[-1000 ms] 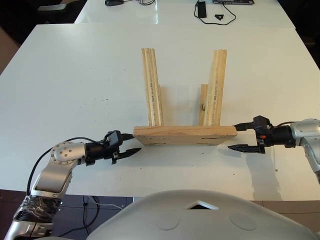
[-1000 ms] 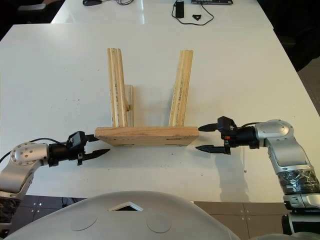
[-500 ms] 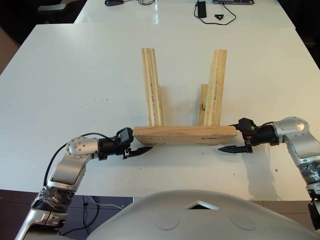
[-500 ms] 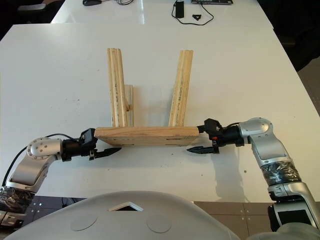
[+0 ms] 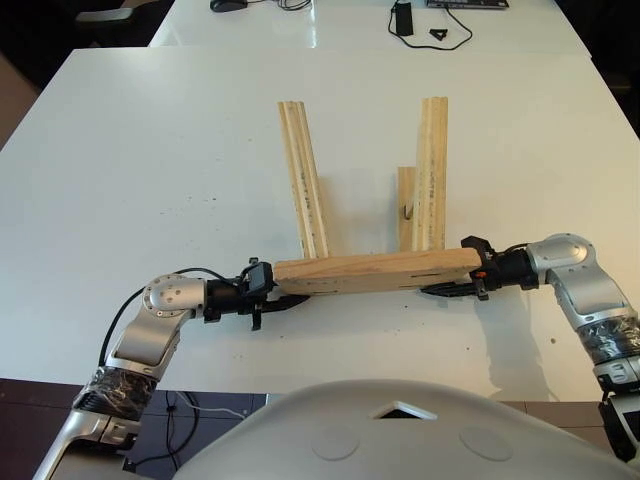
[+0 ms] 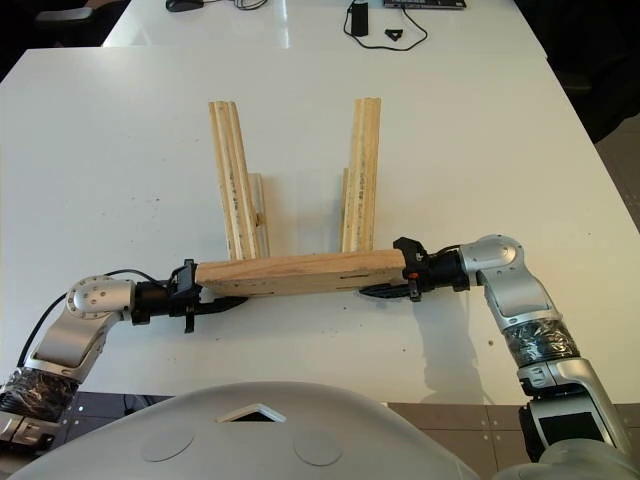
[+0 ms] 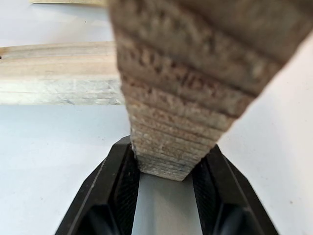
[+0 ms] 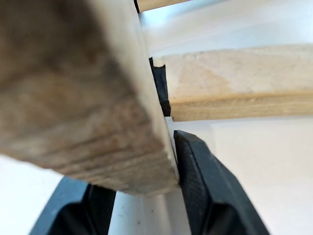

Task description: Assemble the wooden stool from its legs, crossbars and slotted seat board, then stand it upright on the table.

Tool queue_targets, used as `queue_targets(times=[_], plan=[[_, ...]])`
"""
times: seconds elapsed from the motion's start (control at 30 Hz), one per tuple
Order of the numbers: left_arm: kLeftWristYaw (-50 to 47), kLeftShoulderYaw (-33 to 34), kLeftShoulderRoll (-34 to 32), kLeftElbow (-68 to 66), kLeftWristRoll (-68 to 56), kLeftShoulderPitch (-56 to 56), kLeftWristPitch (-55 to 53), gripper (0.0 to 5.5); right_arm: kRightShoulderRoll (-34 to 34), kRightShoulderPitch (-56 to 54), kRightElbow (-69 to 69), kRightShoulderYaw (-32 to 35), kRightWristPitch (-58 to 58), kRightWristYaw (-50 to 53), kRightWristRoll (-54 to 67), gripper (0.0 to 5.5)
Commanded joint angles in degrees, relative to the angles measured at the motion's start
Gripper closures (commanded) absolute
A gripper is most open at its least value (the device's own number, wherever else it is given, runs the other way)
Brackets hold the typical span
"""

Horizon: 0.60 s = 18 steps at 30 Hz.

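The wooden stool lies on its side on the white table [image 5: 140,150], its legs pointing away from me. The slotted seat board [image 5: 375,272] is nearest, turned with its right end farther away. Left legs [image 5: 303,180] and right legs [image 5: 432,170] run back from it, with a short crossbar [image 5: 405,208] beside the right pair. My left gripper [image 5: 265,296] is shut on the board's left end; in the left wrist view both fingers [image 7: 117,186] press the board end [image 7: 186,88]. My right gripper [image 5: 470,275] is shut on the right end, where one finger [image 8: 195,181] lies against the board [image 8: 73,88].
The table's front edge runs just below both arms. A second table at the back carries a black device with cables [image 5: 402,18] and a mouse [image 5: 228,5]. Bare tabletop lies left and right of the stool.
Both grippers moved inward from beside the seat board and shut on its ends. The board moved slightly right and turned on the table, right end farther away, and the legs shifted slightly.
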<state>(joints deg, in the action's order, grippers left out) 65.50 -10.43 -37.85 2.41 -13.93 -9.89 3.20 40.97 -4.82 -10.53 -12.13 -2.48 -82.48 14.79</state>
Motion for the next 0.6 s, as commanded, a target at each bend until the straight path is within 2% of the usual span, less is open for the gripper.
queue_targets(times=[0.03,0.17,0.4,0.6], plan=[[-1.39,0.73,0.57,1.07,-1.17,0.33,-2.27,4.08,0.77,0.88,1.38,0.34,-0.99,-0.96,1.19,3.82],[-1.01,2.76,-0.55,6.64,-4.67,-1.18,-5.38,4.08,2.58,3.45,8.03,3.85,-6.01,-0.76,5.90,3.82],[-1.85,12.87,-4.99,25.74,-18.82,-8.47,-16.91,4.08,8.37,12.19,27.80,14.51,-18.61,1.02,19.52,3.82],[-6.44,23.57,-5.99,37.57,-37.51,-11.16,-26.99,4.08,9.76,12.14,40.60,26.14,-34.42,9.04,42.86,3.82]])
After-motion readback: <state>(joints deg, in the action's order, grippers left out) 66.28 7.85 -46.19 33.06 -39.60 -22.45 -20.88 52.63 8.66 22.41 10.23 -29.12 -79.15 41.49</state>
